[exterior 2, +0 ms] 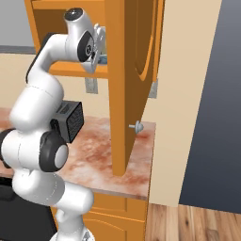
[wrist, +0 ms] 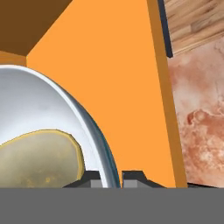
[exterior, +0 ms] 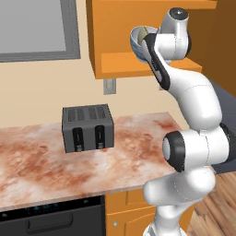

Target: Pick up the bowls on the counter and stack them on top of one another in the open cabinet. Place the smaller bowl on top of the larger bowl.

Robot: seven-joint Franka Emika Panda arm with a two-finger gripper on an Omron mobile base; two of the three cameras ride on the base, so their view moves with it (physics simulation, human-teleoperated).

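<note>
The marbled counter [exterior: 69, 156] spans the lower frame, a toaster [exterior: 87, 127] set on it. At upper centre, in the cabinet [exterior: 124, 64], the larger bowl [wrist: 52, 109], containing the smaller bowl [wrist: 39, 157], is gripped at its rim by the nearly closed gripper [wrist: 110, 177].

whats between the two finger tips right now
The rim of the larger bowl sits between the gripper finger tips in the hand view, with the smaller bowl lying inside it, over the cabinet shelf.
</note>
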